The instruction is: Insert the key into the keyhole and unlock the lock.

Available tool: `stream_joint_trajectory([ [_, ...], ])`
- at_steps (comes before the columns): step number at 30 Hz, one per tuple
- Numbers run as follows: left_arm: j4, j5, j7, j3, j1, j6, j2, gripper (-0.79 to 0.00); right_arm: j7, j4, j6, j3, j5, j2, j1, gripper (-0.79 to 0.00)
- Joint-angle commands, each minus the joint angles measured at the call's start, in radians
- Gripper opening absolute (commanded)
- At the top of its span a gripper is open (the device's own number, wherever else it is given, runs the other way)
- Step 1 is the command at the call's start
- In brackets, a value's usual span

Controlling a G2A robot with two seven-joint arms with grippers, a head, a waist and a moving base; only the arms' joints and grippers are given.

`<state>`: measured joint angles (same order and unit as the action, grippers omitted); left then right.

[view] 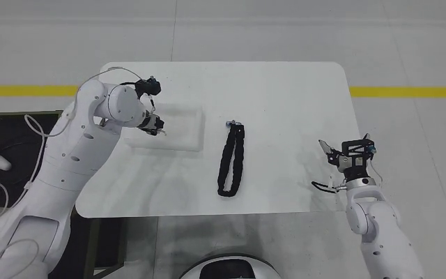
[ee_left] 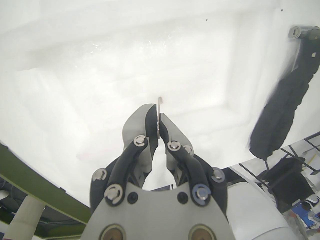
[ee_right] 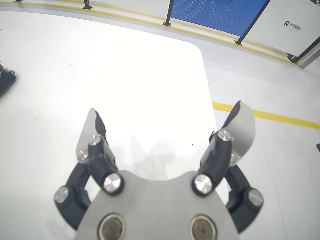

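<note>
Under left gripper (ee_left: 159,123): tray (ee_left: 225,51) floor, pinched key (ee_left: 159,107) tip near it.
Around it: raised tray rim was the only barrier.
Past rim: lock (ee_left: 277,111) lay across.
Ahead of right gripper (ee_right: 166,113): bare table (ee_right: 150,76) between spread fingers; lock well apart.

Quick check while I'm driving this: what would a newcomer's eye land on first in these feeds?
The black cable lock lying mid-table, dark against the white table, its metal keyhole end farthest from the robot. Next, the left gripper shut on the thin key over the white foam tray. The right gripper hangs open by the table's right edge.
</note>
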<state>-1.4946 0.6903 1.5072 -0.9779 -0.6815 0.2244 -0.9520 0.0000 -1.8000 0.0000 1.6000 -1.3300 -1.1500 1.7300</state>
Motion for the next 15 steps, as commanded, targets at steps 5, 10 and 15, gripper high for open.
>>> stream_joint_trajectory([
  [5,-0.028,-0.077,-0.015,-0.081,0.010,0.046,0.001,-0.785,0.000,0.000,0.000,0.000,0.000,0.000,0.000,0.000],
  [10,0.006,-0.414,-0.174,-0.292,-0.086,0.016,0.010,-0.785,0.000,0.000,0.000,0.000,0.000,0.000,0.000,0.000],
  [15,0.154,-0.872,-0.309,-0.485,-0.239,-0.143,0.007,-0.785,0.000,0.000,0.000,0.000,0.000,0.000,0.000,0.000],
])
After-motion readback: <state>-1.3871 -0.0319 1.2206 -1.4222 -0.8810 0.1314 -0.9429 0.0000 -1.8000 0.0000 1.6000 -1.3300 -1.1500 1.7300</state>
